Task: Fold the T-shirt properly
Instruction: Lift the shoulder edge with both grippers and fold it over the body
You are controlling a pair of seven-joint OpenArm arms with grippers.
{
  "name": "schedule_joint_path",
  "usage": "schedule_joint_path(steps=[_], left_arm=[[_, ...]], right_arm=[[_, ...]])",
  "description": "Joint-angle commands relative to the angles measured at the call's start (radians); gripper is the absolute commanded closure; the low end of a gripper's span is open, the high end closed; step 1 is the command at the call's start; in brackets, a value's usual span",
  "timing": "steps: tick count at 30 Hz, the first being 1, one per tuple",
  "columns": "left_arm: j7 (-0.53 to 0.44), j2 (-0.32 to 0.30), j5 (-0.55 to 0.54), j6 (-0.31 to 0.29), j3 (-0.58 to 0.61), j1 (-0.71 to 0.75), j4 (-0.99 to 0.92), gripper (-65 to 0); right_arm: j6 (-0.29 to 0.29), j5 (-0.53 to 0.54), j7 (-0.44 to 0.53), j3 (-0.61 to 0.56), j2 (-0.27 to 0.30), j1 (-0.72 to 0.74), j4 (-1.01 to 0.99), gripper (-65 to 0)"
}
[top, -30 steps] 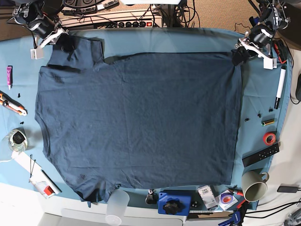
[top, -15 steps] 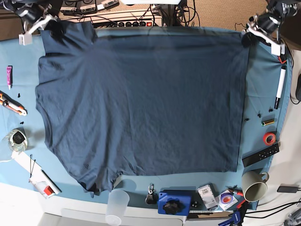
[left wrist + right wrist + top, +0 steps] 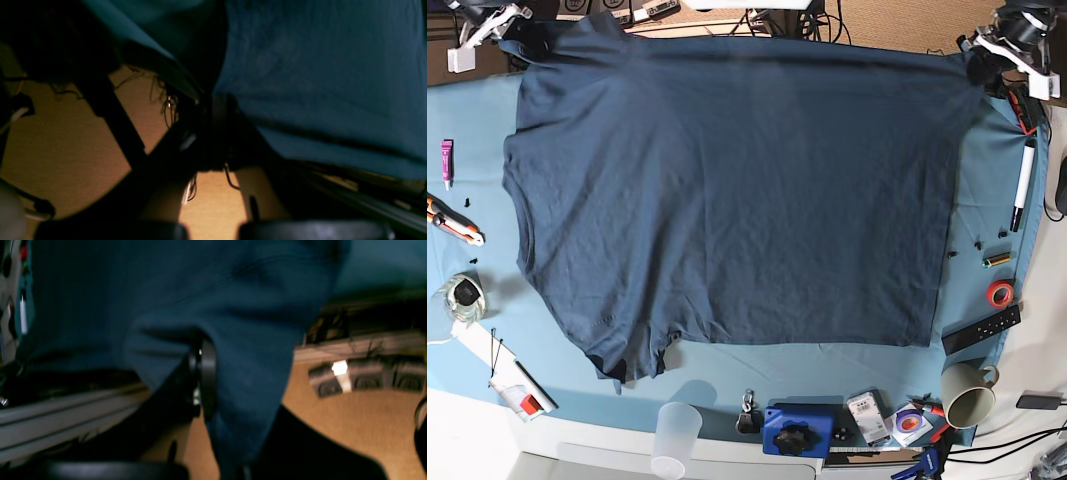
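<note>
Seen from above, a dark navy T-shirt (image 3: pixel 727 190) lies spread across a bench (image 3: pixel 987 200) covered in a lighter teal cloth, its far edge lifted at both far corners. At the far left corner, the right end effector (image 3: pixel 522 25) is clenched on a fold of the shirt near the sleeve; only its white bracket and dark tip show at the picture's edge, the arm reaching off the top. In the right wrist view, navy fabric drapes over and around the dark fingers (image 3: pixel 205 373), pinched between them, with brown floor below. Along the bench's left edge lie a pink tube (image 3: pixel 446 163) and an orange-handled tool (image 3: pixel 452 222). Near the front edge stand a clear plastic cup (image 3: pixel 677 438), a blue box (image 3: pixel 799 430) and a beige mug (image 3: pixel 969 395). A red tape roll (image 3: pixel 1000 293) and a white marker (image 3: pixel 1023 185) lie on the right. At the far right corner, the left end effector (image 3: pixel 977 62) is clenched on the shirt's other corner, its arm also reaching off the top. The left wrist view is dark; the shirt's hem hangs just beside the fingers (image 3: pixel 217 133).
</note>
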Motion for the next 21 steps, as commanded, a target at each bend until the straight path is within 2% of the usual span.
schedule_joint_path(steps=[1,13,17,21], left_arm=[[-0.016,-0.010,-0.031,0.003,-0.008,0.013,0.015,0.0],[-0.031,-0.011,-0.042,0.003,-0.006,-0.071,0.016,0.0],[-0.070,-0.023,-0.003,0.003,0.011,-0.097,0.015,0.0],[-0.115,-0.056,0.088,0.003,0.108,-0.127,0.015,0.0]], right_arm=[[0.001,0.016,0.023,0.014,0.014,-0.005,0.022,0.0],[0.001,-0.121,0.085,0.014,0.015,0.106,0.029,0.0],[0.001,-0.190,0.132,0.008,0.019,0.148,0.029,0.0],[0.001,-0.251,0.164,-0.041,0.037,0.191,0.029,0.0]])
